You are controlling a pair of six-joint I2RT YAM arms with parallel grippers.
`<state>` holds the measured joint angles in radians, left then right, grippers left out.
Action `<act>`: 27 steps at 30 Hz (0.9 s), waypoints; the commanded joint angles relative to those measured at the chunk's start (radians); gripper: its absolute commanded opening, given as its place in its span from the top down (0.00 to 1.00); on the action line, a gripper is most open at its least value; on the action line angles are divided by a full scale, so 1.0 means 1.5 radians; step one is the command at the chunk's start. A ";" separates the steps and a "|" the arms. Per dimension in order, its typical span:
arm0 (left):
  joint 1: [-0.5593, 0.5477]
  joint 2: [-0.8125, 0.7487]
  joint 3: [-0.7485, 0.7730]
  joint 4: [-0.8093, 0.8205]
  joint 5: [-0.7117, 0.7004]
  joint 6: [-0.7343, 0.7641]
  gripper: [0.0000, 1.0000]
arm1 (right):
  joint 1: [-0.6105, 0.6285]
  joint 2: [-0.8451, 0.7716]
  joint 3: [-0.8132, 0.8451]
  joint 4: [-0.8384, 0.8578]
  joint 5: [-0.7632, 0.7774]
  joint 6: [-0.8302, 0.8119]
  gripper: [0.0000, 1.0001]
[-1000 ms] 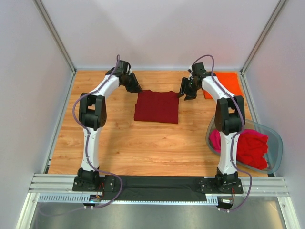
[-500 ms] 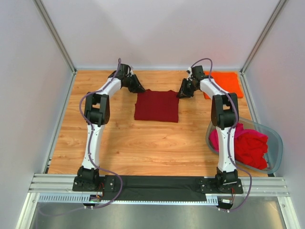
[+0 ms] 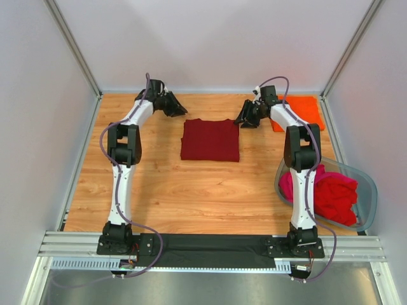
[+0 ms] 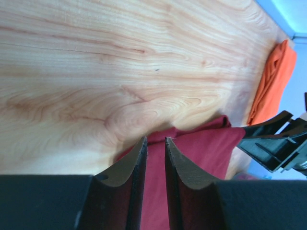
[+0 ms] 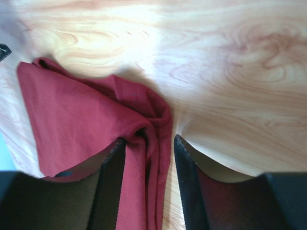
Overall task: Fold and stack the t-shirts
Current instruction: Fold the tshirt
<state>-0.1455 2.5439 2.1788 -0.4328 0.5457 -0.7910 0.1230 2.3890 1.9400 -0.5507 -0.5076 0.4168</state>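
Observation:
A dark maroon t-shirt (image 3: pixel 210 140) lies folded into a rectangle in the middle of the table. My left gripper (image 3: pixel 180 110) hovers just off its far left corner. In the left wrist view the left gripper (image 4: pixel 156 140) has a narrow gap between its jaws, and the maroon cloth (image 4: pixel 206 148) shows below it, not pinched. My right gripper (image 3: pixel 245 118) is at the far right corner. In the right wrist view the right gripper (image 5: pixel 149 138) is open, and a bunched fold of the maroon shirt (image 5: pixel 72 105) lies between its jaws. A bright orange shirt (image 3: pixel 299 112) lies folded at the far right.
A grey translucent tub (image 3: pixel 365 190) at the near right holds a magenta-pink shirt (image 3: pixel 287 185) and a red shirt (image 3: pixel 334 196). White walls enclose the wooden table (image 3: pixel 191 197) on three sides. The orange shirt (image 4: pixel 276 76) and the right gripper's fingers (image 4: pixel 278 143) show in the left wrist view.

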 commanded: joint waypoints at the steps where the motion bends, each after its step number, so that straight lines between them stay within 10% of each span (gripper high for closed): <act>1: 0.005 -0.112 0.019 -0.037 0.006 -0.001 0.71 | -0.004 -0.048 0.018 0.004 -0.022 0.025 0.51; 13: -0.062 -0.272 -0.266 -0.017 0.013 0.099 0.72 | -0.004 -0.127 -0.150 -0.018 -0.042 -0.032 0.40; 27: -0.050 -0.181 -0.235 -0.081 -0.027 0.126 0.73 | 0.018 -0.103 -0.228 0.108 -0.014 -0.026 0.39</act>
<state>-0.2317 2.2856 1.7657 -0.5526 0.5179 -0.6277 0.1333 2.2234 1.6241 -0.4507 -0.5846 0.3958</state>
